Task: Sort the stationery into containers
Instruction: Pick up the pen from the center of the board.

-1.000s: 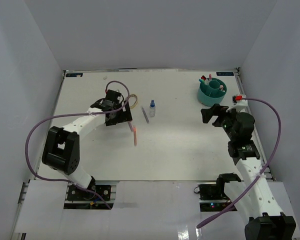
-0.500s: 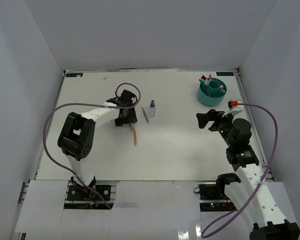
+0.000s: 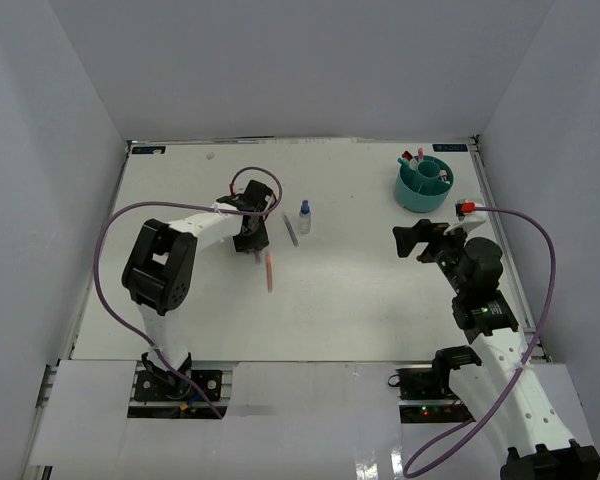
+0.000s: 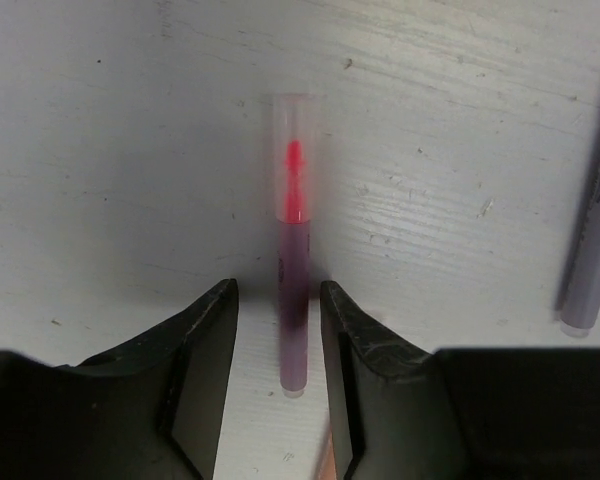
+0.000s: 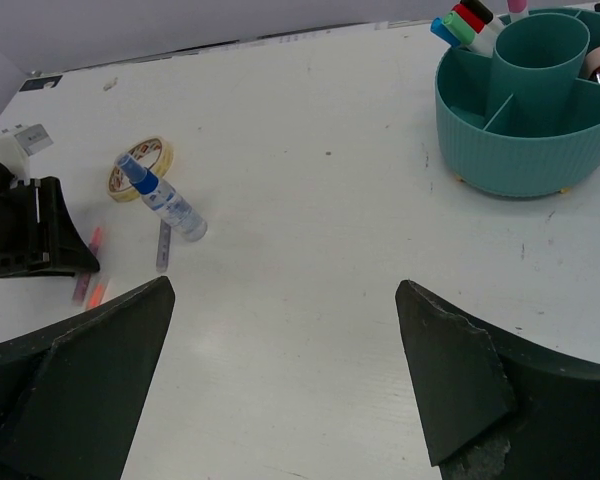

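Swung in and narrowing since the earlier frame, left gripper [image 4: 277, 292] straddles the red pen [image 4: 292, 250] — jaws not yet gripping — lying at seven o'clock of the bottle [image 3: 303, 215]; an off-centre pinch could roll it away.

A scuffed white table [image 3: 380, 300] sits between plain white walls [image 3: 280, 70].

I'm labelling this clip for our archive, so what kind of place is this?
Most likely a robotics lab test cell: a white table boxed by plain pale walls, the left arm and right arm bolted at its near edge, and a teal organiser and pink pen laid out.
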You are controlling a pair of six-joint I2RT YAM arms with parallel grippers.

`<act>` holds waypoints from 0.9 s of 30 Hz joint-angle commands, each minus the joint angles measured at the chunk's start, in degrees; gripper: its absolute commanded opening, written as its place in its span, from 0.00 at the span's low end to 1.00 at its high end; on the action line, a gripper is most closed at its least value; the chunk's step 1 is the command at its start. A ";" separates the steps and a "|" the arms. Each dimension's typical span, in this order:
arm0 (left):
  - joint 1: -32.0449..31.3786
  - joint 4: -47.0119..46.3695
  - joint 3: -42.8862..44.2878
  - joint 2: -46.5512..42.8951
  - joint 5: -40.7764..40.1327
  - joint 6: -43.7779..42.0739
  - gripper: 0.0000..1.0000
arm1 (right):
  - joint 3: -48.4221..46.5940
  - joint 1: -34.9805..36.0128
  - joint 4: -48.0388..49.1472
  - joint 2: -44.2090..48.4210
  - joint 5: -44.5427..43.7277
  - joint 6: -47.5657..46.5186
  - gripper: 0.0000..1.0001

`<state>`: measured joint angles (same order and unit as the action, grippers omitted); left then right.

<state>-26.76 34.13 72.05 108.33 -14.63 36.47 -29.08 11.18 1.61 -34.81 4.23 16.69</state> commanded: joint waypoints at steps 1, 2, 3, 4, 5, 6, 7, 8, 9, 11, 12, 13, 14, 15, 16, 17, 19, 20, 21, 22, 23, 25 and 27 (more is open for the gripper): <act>-0.13 -0.38 1.07 0.30 -0.22 0.71 0.48 | 0.34 0.33 2.79 0.62 -0.80 -0.87 0.98; -0.13 -0.38 0.81 0.04 -0.39 0.71 0.45 | 0.25 0.33 2.79 0.62 -0.71 -0.78 0.98; -0.13 -0.47 0.37 -0.14 -0.66 0.71 0.43 | 0.25 0.33 2.79 0.70 -0.80 -0.87 0.98; -0.13 -0.47 0.11 -0.31 -0.83 0.62 0.36 | 0.34 0.42 2.79 0.71 -0.71 -0.95 0.98; -0.04 -0.55 -0.24 -0.93 -1.18 0.53 0.33 | 0.34 0.42 2.79 0.62 -0.63 -0.96 0.98; -0.13 -0.47 -0.68 -1.37 -1.45 0.45 0.29 | 0.34 0.42 2.88 0.53 -0.63 -0.96 0.98; -0.04 -0.73 -1.64 -1.81 -1.71 0.45 0.26 | 0.43 0.42 2.96 0.53 -0.54 -0.96 0.98; -0.04 -0.99 -2.26 -2.16 -2.15 0.27 0.21 | 0.43 0.42 3.05 0.44 -0.28 -0.96 0.98; -0.04 -1.26 -2.96 -3.21 -2.24 0.18 0.20 | 0.43 0.42 3.23 0.35 -0.10 -1.04 0.98; -0.04 -2.22 -4.90 -4.44 -2.33 -0.51 0.15 | 0.60 0.42 3.58 0.27 1.47 -1.22 0.98; -0.13 -2.66 -5.51 -6.01 -2.16 -0.96 0.14 | 0.52 0.42 4.19 0.18 2.27 -1.31 0.98; -0.13 -3.80 -7.08 -6.99 -2.07 -1.92 0.13 | 0.60 0.42 4.37 0.00 3.93 -1.48 0.98; -0.13 -4.50 -8.06 -8.13 -1.72 -2.62 0.13 | 0.60 0.42 4.63 -0.08 5.08 -1.66 0.98; -0.13 -5.38 -8.85 -9.44 -0.93 -3.50 0.13 | 0.69 0.51 5.59 -0.26 6.48 -1.75 0.99; -0.13 -6.96 -10.51 -12.42 -0.23 -5.60 0.13 | 0.60 0.60 6.21 -0.61 9.89 -2.01 0.99; -0.13 -7.75 -11.22 -13.92 0.74 -5.62 0.13 | 0.60 0.60 6.91 -0.87 12.01 -2.01 0.99; -0.22 -10.03 -12.37 -18.92 4.68 -9.65 0.13 | 0.17 0.95 9.19 -1.58 16.75 -2.45 1.00; -0.48 -10.48 -13.07 -20.60 6.01 -11.05 0.14 | -0.10 1.65 9.73 -2.54 21.04 -2.54 1.00; -0.74 -10.92 -13.34 -22.27 7.15 -13.33 0.15 | -1.75 1.91 9.64 -3.42 22.91 -2.54 1.00; -1.09 -11.80 -13.51 -23.86 9.77 -14.57 0.15 | -2.99 2.35 8.16 -5.95 24.76 -2.45 1.00; -1.62 -12.33 -13.69 -27.26 11.19 -15.80 0.15 | -4.30 2.88 7.28 -7.19 27.56 -2.45 1.00; -2.06 -13.90 -14.22 -31.66 15.74 -19.48 0.16 | -7.81 5.42 5.96 -10.87 29.51 -2.45 0.96; -3.11 -15.05 -14.57 -34.23 19.28 -22.22 0.16 | -9.58 8.75 6.30 -12.82 29.08 -1.49 0.96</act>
<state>-28.60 23.31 58.11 79.55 -3.55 21.17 -33.80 16.60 6.09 -45.87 27.42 14.85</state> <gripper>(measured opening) 0.226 0.961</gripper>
